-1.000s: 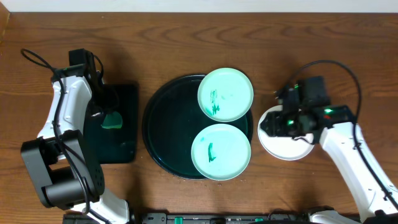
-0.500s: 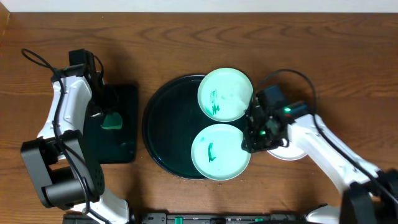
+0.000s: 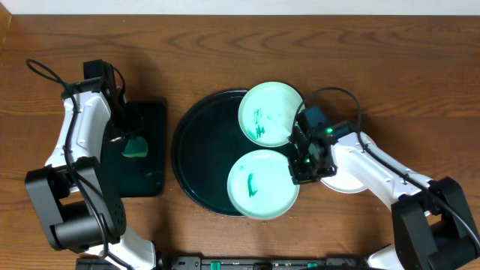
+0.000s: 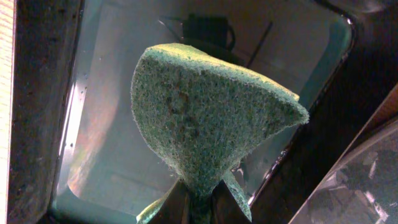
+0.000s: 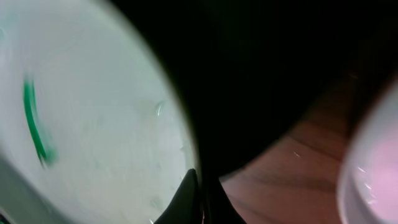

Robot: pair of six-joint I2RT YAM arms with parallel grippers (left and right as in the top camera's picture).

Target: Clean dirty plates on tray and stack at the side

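Right gripper (image 3: 304,163) has come off the white plate (image 3: 346,182) over the last second and now sits at the 3 o'clock rim of the lower turquoise plate (image 3: 259,184). That plate has slid slightly toward 9 o'clock. It lies at 5 o'clock on the round tray (image 3: 196,154), its edge over the tray rim, with a short green smear left of centre. The wrist view is blurred: the right fingers (image 5: 186,194) look close together at the plate edge, but I cannot tell whether they pinch it.

The upper turquoise plate (image 3: 271,114) is at 1 o'clock on the tray, overhanging the rim, with green smears, unmoved. The white plate rests on the table (image 3: 225,45) at 3 o'clock off the tray, partly under the right arm.

Left gripper (image 4: 196,204) is unchanged, closed tight on a green sponge (image 4: 208,112) above the black rectangular tray (image 3: 154,120) at 9 o'clock of the round tray.
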